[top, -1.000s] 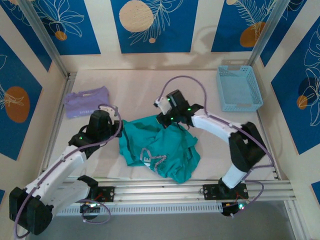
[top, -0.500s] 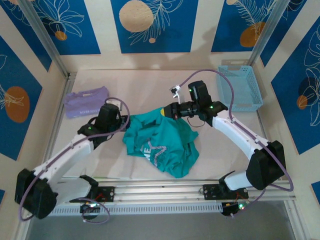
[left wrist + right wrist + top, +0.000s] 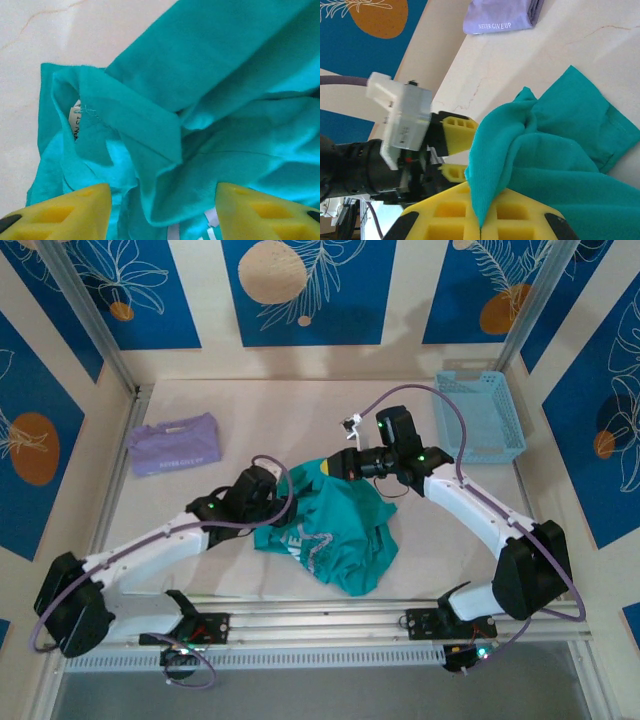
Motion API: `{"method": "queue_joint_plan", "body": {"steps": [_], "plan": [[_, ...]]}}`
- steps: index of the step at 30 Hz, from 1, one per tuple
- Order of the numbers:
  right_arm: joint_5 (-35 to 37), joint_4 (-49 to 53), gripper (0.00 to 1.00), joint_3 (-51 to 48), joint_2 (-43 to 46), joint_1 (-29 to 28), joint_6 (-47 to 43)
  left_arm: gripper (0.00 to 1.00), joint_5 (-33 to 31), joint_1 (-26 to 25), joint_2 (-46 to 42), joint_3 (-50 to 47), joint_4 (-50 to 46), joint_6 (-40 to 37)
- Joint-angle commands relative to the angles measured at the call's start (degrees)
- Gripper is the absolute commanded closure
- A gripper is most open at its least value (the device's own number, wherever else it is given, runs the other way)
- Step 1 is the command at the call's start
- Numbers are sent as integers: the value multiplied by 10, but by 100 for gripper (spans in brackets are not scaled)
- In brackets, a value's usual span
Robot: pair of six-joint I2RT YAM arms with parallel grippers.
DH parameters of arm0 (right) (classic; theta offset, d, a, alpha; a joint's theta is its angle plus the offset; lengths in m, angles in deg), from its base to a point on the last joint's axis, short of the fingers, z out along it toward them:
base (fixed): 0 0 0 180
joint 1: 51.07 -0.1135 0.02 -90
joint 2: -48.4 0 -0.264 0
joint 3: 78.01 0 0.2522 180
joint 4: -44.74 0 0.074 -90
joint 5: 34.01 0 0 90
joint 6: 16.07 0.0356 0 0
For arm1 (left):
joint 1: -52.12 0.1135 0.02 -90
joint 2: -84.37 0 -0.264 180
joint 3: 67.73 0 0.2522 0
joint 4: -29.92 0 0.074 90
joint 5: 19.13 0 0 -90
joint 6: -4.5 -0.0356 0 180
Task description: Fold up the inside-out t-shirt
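Overhead, we see the inside-out t-shirt (image 3: 335, 535) lying crumpled on the table (image 3: 280, 410) between the two arms, with its pale print showing on the near-left part. The right gripper (image 3: 330, 466) meets the shirt's far edge and the left gripper (image 3: 275, 498) sits at its left edge. From this height we cannot tell how either pair of jaws stands. A lavender folded garment (image 3: 175, 443) lies well apart at the far left, and a light blue basket (image 3: 478, 416) stands at the far right.

The right wrist view settles what the overhead one leaves open. Its yellow fingers (image 3: 422, 217) are pressed together, a fold of teal cloth is clamped in the seam between them, and the fabric rises from the table to the grip. This view also catches the left gripper from the side, with its two yellow pads spread apart just beside the shirt's edge. Here we can also read "NEVER GIVE UP" on the lavender garment.

The left wrist view adds the close detail. Its fingertips (image 3: 65, 212) stand wide apart with bunched teal folds lying between them, pinching nothing. A small white label (image 3: 75, 120) peeks from a fold near the bare table.
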Motion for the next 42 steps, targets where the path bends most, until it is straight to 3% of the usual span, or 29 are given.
{"method": "queue_joint_plan", "body": {"steps": [1, 4, 13, 16, 21, 25, 30, 33, 36, 42], "plan": [[-4, 9, 100, -12, 25, 1, -6, 51, -21, 10, 17, 35, 38, -15], [8, 24, 100, -19, 40, 2, -21, 55, -5, 22, 26, 33, 64, -14], [10, 25, 100, -37, 60, 3, -33, 55, 68, 51, 62, 31, 107, -3], [0, 17, 100, -39, 61, 2, -40, 66, 94, 63, 67, 28, 132, -2], [-3, 39, 100, -24, 73, 16, -64, 99, 188, 98, 35, 16, 182, -16], [29, 65, 100, -11, 85, 48, -47, 100, 300, 116, -58, -25, 258, -43], [56, 59, 93, -14, 79, 40, -43, 100, 404, 119, -122, -49, 312, -64], [98, 67, 90, -14, 80, 28, -60, 100, 446, 119, -135, -47, 314, -76], [192, 110, 82, 3, 84, 6, -94, 100, 473, 119, -139, -41, 305, -83], [391, 184, 65, 18, 120, -66, -160, 100, 432, 119, -133, -18, 247, -88]]}}
